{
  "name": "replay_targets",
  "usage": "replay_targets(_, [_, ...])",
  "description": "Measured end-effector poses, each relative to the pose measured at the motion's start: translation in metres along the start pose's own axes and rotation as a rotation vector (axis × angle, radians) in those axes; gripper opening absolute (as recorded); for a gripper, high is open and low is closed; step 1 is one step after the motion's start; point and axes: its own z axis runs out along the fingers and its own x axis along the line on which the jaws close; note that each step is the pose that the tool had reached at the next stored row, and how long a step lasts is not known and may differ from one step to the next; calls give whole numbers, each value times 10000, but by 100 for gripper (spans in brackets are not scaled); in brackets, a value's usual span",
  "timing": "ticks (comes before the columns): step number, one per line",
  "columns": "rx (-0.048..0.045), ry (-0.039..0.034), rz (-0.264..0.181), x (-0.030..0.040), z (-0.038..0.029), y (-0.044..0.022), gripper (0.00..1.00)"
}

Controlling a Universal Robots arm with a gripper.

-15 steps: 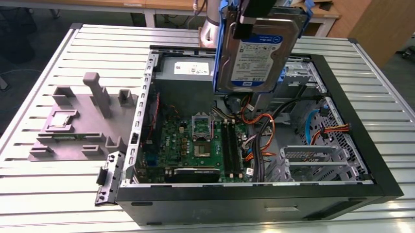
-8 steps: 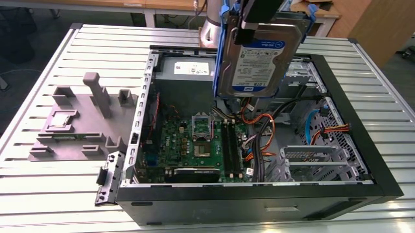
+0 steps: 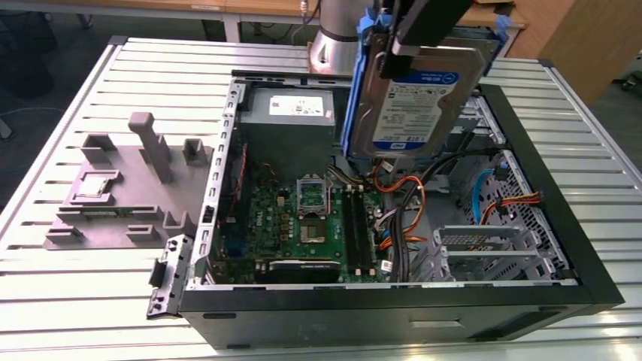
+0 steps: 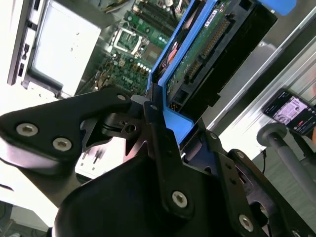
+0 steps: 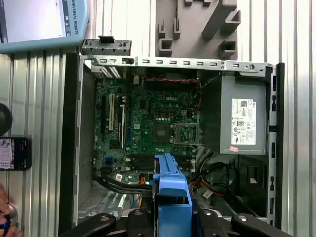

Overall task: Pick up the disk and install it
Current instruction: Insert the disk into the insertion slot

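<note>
One disk point(image 3: 416, 105), long axis upright, hangs in the gripper point(image 4: 173, 123).

I held the disk point(image 3: 416, 105) upright and clear above the far half of the open computer case point(image 3: 401, 320), touching nothing below. Its silver-grey face with the white-and-blue label looked toward the near side. The bright blue carrier point(image 3: 353, 113) framed it, showing along the exterior view's left edge. In the second wrist view, its green circuit-board underside point(image 4: 197, 54) showed.
</note>
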Motion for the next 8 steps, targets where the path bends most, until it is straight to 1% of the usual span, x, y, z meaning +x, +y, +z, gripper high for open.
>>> replay_targets(2, [0,-1,1,3,4,-47,36])
replay_targets(3, [0,2,1,4,3,-55,36])
replay_targets(8, [1,0,1,5,5,-61,36])
